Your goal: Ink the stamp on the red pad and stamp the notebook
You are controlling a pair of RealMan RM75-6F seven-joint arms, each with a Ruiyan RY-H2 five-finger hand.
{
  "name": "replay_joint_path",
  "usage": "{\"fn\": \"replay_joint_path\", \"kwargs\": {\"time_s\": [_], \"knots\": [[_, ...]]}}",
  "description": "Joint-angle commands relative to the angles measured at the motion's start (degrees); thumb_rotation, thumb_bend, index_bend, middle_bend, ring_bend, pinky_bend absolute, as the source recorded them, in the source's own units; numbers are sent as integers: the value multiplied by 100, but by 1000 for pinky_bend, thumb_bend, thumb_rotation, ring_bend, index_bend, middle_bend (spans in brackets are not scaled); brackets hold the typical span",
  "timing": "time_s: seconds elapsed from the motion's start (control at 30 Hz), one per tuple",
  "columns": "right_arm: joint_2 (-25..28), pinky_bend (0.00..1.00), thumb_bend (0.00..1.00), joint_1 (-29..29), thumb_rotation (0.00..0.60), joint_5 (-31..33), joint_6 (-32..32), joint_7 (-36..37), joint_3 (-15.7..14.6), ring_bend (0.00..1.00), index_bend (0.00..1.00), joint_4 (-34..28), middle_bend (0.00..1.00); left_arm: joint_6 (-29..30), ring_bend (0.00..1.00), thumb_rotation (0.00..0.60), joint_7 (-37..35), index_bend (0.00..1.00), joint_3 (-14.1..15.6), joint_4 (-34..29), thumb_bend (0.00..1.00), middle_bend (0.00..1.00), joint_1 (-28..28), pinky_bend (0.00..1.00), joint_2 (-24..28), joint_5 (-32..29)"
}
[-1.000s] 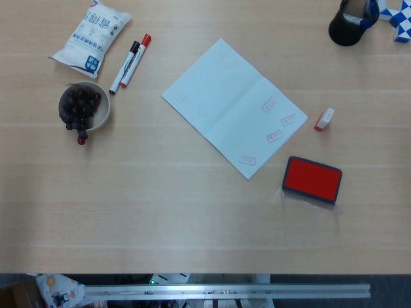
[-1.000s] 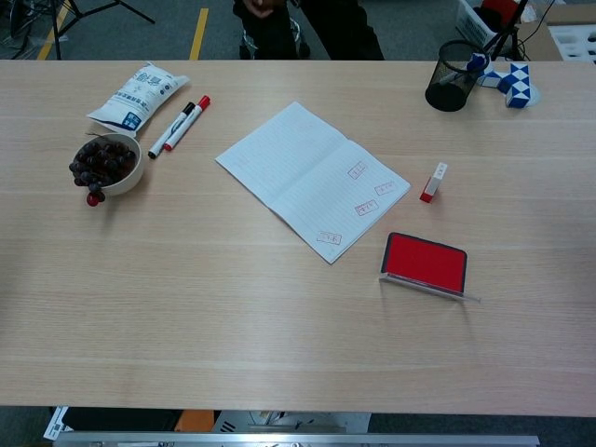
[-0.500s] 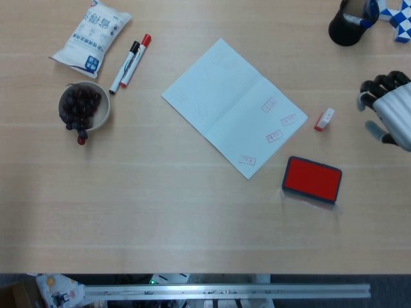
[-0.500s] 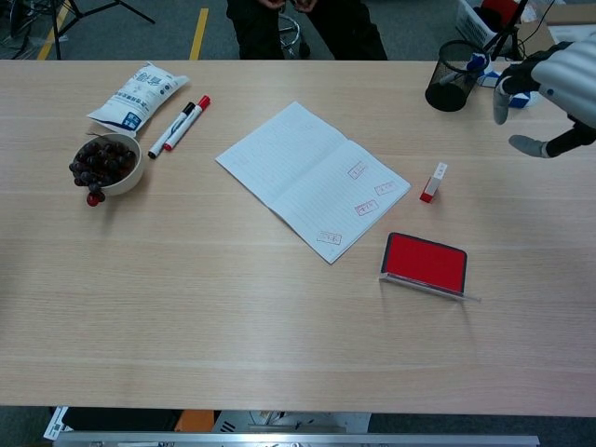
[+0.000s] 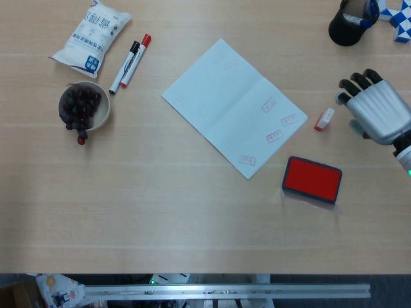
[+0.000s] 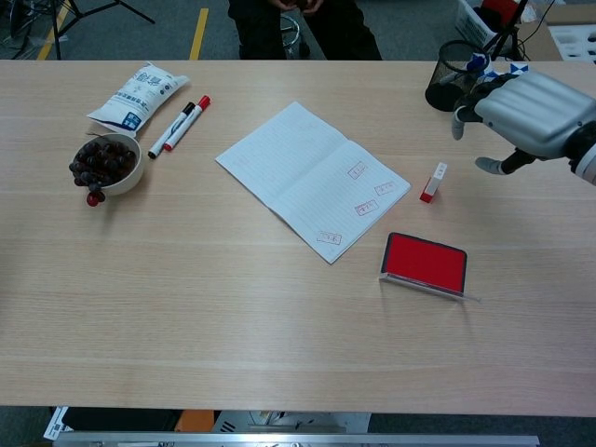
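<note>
A small white stamp with a red base point(image 5: 323, 120) point(image 6: 433, 182) lies on the table just right of the open notebook point(image 5: 232, 106) point(image 6: 312, 178), which carries several red stamp marks on its right page. The red ink pad point(image 5: 312, 179) point(image 6: 425, 264) sits open in front of the stamp. My right hand point(image 5: 376, 110) point(image 6: 517, 110) hovers just right of the stamp, fingers spread and holding nothing. My left hand shows in neither view.
A bowl of dark fruit point(image 5: 83, 107), a white snack bag point(image 5: 92, 34) and two markers point(image 5: 130, 61) lie at the far left. A black pen cup point(image 5: 349, 22) and a blue-white puzzle toy point(image 5: 395, 16) stand at the back right.
My right hand came in from the right edge and moved left toward the stamp. Stamp, pad and notebook have not moved.
</note>
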Motion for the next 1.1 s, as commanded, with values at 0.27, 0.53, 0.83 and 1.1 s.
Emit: {"fn": "replay_joint_path", "kwargs": {"time_s": [0.27,0.53,0.83,1.1], "knots": [[-706,233,263,299,600,221,-330,-216,-116,220,403,857,287,-19,149,600,-21,128,-16,15,223,128,0,138,4,-53],[-1041,233,263,438,600,404,-471,-354,-141,220,403,1230,287,-27,149,600,-74,128,-26,62,223,129,14,138,10,-112],[-1337,233,263,573,600,656,-600,-373,-94,221,403,1599,287,-56,149,600,-86,128,-34,93,223,129,2,138,0,-130],[-1599,233,263,717,600,778,-687,-389,-72,220,403,1795,287,-46,149,600,-146,128,-48,120,223,129,19,138,18,-177]]}}
